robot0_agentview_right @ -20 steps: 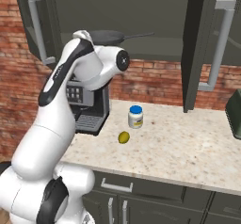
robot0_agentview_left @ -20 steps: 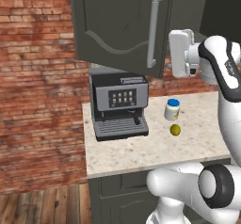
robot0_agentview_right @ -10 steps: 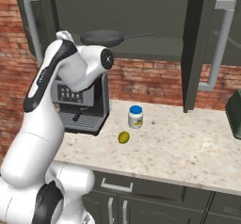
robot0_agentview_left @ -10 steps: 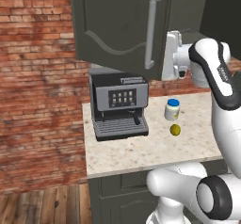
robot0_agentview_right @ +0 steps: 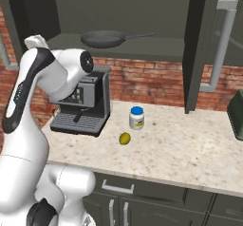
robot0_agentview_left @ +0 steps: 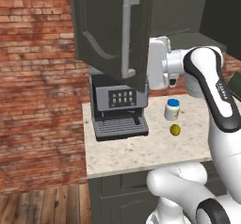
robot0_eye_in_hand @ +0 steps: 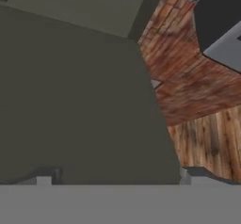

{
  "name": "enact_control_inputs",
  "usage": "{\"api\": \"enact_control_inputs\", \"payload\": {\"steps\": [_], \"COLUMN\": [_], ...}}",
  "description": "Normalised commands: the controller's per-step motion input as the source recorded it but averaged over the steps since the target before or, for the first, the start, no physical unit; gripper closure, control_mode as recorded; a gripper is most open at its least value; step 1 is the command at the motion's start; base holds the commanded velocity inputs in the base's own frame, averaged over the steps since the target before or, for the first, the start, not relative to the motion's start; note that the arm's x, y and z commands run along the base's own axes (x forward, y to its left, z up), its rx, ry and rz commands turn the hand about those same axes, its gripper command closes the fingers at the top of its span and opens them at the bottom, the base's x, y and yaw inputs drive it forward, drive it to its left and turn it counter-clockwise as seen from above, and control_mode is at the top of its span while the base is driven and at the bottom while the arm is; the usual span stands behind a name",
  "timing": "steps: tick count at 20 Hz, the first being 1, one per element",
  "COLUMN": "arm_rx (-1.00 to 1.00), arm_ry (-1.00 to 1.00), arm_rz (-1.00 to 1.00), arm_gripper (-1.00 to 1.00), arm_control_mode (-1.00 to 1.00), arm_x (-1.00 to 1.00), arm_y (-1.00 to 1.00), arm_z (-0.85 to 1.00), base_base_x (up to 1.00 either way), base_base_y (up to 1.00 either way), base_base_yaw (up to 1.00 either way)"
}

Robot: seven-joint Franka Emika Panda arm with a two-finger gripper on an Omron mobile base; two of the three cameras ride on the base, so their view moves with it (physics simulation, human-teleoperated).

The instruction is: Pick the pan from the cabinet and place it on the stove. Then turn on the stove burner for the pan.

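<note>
The pan point(robot0_agentview_right: 110, 38) lay on the shelf inside the open cabinet point(robot0_agentview_right: 156, 11), above the coffee machine point(robot0_agentview_right: 85, 104). The end effector point(robot0_agentview_left: 157, 63) was behind the cabinet's left door point(robot0_agentview_left: 113, 28); whether it was wide or narrow, I could not tell.

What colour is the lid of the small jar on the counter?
Blue. The jar has a blue lid over a pale body; the right base view shows it best.

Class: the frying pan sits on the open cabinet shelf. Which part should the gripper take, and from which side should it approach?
Probably the handle: long, thin, and lying level, pointing right from the pan. Come in from the open front of the cabinet, fingers closing across its width.
</note>
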Motion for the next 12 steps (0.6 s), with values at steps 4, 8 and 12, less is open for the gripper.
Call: {"api": "enact_control_inputs", "payload": {"steps": [4,8,12], "arm_rx": [0.00,0.00,0.00], "arm_ry": [0.04,0.06,0.05], "arm_rz": [0.08,0.05,0.02], "arm_gripper": [-1.00,-1.00,-1.00], "arm_control_mode": [-1.00,-1.00,-1.00], "arm_x": [-0.36,-0.13,-0.03], "arm_y": [0.85,0.90,0.94], "arm_z": [0.00,0.00,0.00], "base_base_x": [0.00,0.00,0.00], "base_base_y": [0.00,0.00,0.00], "base_base_yaw": [0.00,0.00,0.00]}}
